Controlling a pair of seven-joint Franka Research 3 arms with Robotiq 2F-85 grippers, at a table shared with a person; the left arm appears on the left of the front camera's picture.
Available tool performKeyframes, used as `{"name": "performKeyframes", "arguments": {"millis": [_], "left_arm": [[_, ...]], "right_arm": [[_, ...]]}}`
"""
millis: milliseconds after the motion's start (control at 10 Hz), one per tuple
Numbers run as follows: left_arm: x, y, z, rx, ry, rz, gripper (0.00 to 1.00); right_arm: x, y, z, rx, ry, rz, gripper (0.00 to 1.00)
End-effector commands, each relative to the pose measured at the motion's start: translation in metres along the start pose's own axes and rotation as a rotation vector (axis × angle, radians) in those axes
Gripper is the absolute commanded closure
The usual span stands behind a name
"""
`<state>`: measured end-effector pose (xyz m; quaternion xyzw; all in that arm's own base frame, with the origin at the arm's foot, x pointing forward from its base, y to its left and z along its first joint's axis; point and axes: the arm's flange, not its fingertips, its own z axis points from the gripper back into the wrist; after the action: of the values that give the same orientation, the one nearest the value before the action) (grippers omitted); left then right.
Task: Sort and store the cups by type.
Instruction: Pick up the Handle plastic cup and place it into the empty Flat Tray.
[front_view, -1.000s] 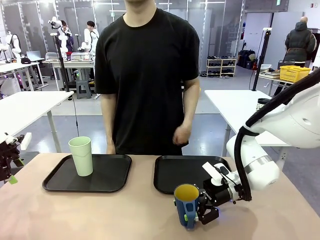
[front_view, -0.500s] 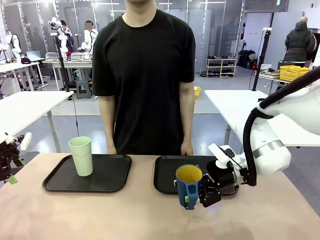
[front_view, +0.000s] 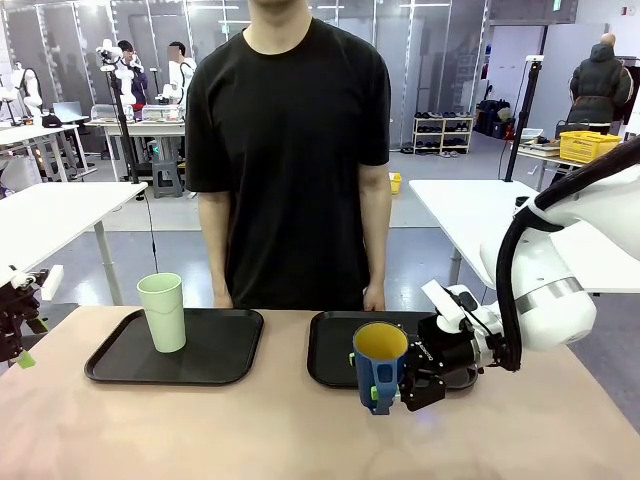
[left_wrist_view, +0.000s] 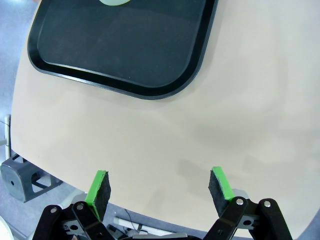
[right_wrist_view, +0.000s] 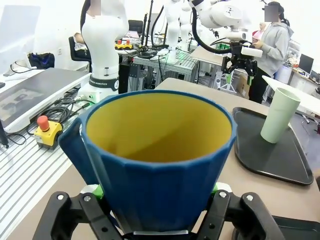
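Gripping blue mug (front_view: 378, 366), right end effector (front_view: 402, 385) reaches sideways, above table (front_view: 200, 430).

The right gripper (front_view: 392, 388) grips the blue mug (front_view: 377, 365) above the table (front_view: 250, 430); a green tumbler (front_view: 163, 312) stands on the left tray (front_view: 120, 362).

We see the pale green tumbler (left_wrist_view: 114, 2) cropped at the top edge; the blue mug (right_wrist_view: 159, 155) hides its tool's pads.
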<state>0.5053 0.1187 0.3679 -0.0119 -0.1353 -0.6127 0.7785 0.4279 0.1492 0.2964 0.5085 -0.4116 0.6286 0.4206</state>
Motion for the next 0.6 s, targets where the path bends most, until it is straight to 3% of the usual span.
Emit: {"name": "performKeyframes", "arguments": {"millis": [0, 100, 200, 500], "left_arm": [[-0.001, 0.0, 0.001, 0.014, -0.02, -0.011, 0.0], [-0.001, 0.0, 0.001, 0.014, -0.02, -0.011, 0.0], [-0.001, 0.0, 0.001, 0.014, -0.02, -0.011, 0.0], [-0.001, 0.0, 0.001, 0.014, -0.02, -0.011, 0.0]], "right_arm": [[-0.001, -0.005, 0.001, 0.02, 0.005, 0.005, 0.4], [-0.001, -0.005, 0.001, 0.02, 0.005, 0.005, 0.4], [-0.001, 0.0, 0.0, 0.003, 0.001, -0.001, 0.28], [-0.005, -0.038, 0.043, -0.056, 0.001, 0.028, 0.28]]}}
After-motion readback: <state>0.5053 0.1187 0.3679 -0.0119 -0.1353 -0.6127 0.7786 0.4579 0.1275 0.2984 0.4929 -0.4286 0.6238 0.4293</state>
